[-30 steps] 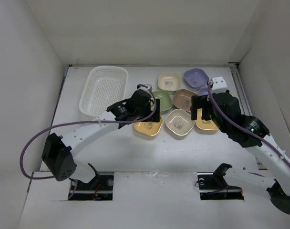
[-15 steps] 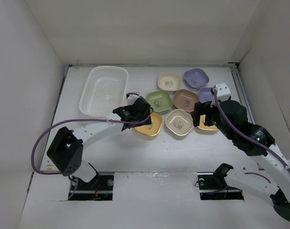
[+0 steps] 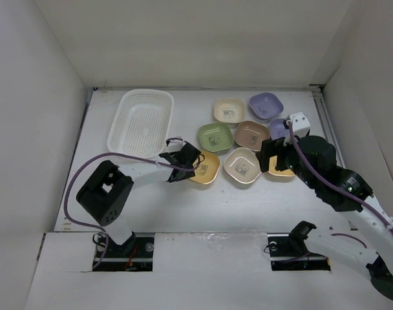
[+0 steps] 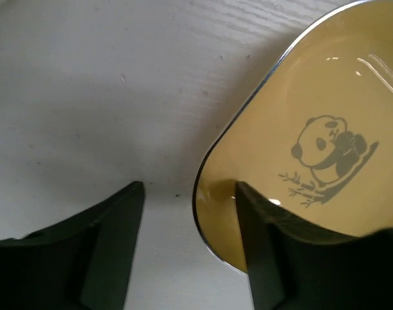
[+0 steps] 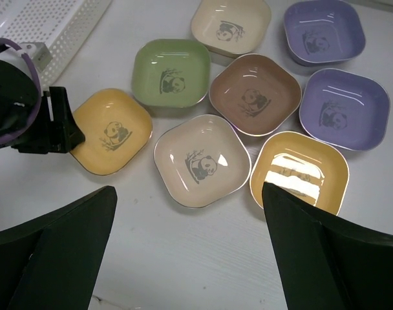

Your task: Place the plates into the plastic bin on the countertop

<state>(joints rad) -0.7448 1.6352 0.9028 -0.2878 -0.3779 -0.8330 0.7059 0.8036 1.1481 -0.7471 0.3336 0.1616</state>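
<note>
Several small rounded-square plates lie in a cluster on the countertop (image 3: 183, 200). My left gripper (image 3: 185, 163) (image 4: 189, 188) is down at the left edge of a yellow plate (image 4: 313, 129) (image 3: 208, 169). Its jaws straddle that rim, one finger inside the dish and one outside on the white surface, with a gap still showing. My right gripper (image 3: 274, 161) (image 5: 188, 189) hovers open above the beige plate (image 5: 201, 160) and a second yellow plate (image 5: 298, 171), holding nothing. The white mesh plastic bin (image 3: 140, 121) stands at the back left with no plate showing in it.
Behind the front row lie a green plate (image 5: 170, 72), a brown plate (image 5: 254, 93), a cream plate (image 5: 230, 26) and two lavender plates (image 5: 324, 31) (image 5: 344, 108). White walls (image 3: 41, 129) close in both sides and the back. A purple cable (image 3: 86, 171) loops beside the left arm.
My left gripper has dropped and pulled back to the yellow plate's left edge, and its jaws have narrowed around the rim. The right arm has shifted slightly toward the front and stays open.
</note>
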